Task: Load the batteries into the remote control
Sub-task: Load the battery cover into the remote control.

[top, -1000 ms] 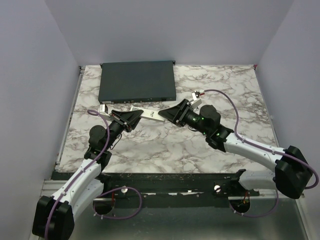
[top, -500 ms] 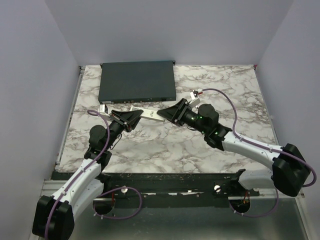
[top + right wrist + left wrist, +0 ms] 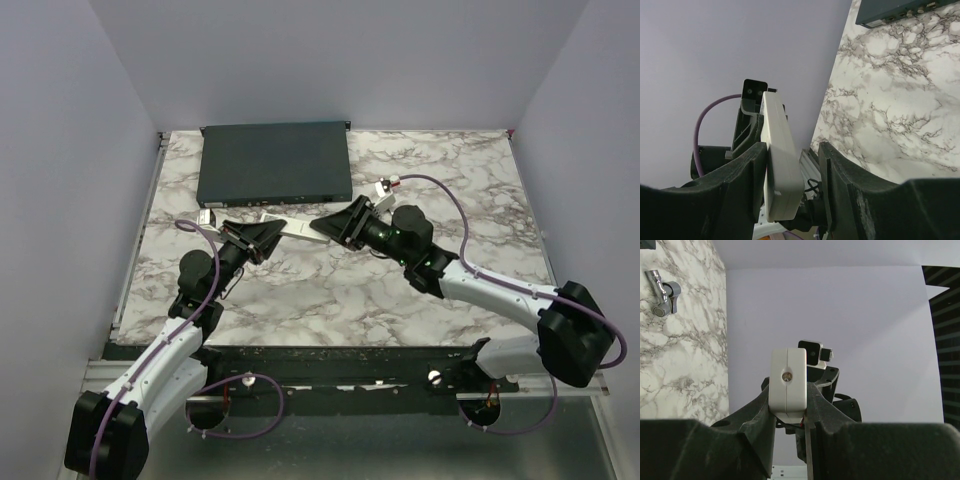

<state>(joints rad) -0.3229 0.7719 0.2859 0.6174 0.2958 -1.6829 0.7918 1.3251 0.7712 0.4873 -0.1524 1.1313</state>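
The remote control (image 3: 295,228), a slim white bar, hangs above the table between my two grippers. My left gripper (image 3: 270,229) is shut on its left end. In the left wrist view that end (image 3: 788,380) is pinched between both fingers, with a thin reddish sliver showing under it. My right gripper (image 3: 326,230) is open around the other end. There the remote (image 3: 780,155) rests against the left finger, and a clear gap separates it from the right finger (image 3: 832,165). No batteries show plainly in any view.
A large flat dark-grey box (image 3: 275,162) lies at the back of the marble table (image 3: 330,290), close behind the remote. A small silvery piece (image 3: 207,217) lies left of my left gripper, and shows as a metal piece (image 3: 662,290) in the left wrist view.
My right arm has slid a little to the left, bringing its fingers further over the remote's end. The left gripper and the remote have stayed put.
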